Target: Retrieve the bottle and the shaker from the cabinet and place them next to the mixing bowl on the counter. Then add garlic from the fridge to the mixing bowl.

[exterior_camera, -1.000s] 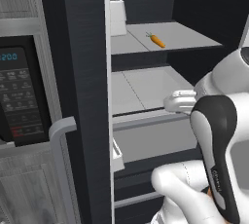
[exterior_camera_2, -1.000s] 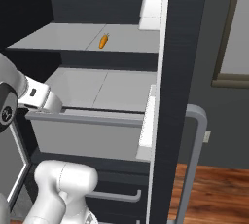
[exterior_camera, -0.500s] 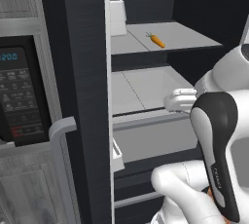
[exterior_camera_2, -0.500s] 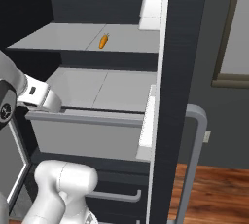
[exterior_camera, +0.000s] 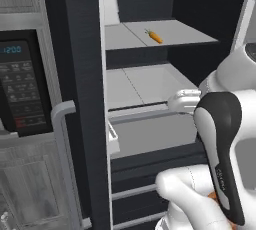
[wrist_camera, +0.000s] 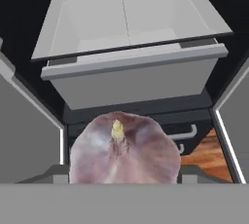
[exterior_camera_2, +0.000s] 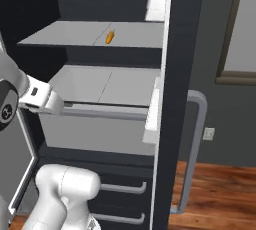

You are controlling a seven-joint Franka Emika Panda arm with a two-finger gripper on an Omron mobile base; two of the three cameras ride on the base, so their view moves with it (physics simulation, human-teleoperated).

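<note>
The garlic (wrist_camera: pixel 124 150), a pale purple bulb with a yellowish stem tip, sits right at the gripper (wrist_camera: pixel 124 172) in the hand view, in front of the open fridge (exterior_camera: pixel 85 99); the fingertips are hidden behind it, so I cannot tell for sure whether they pinch it. Beyond it an open grey drawer (wrist_camera: pixel 131 69) juts from the fridge. On the shelf (exterior_camera: pixel 170 33) above lies a small carrot (exterior_camera: pixel 155 36).
</note>
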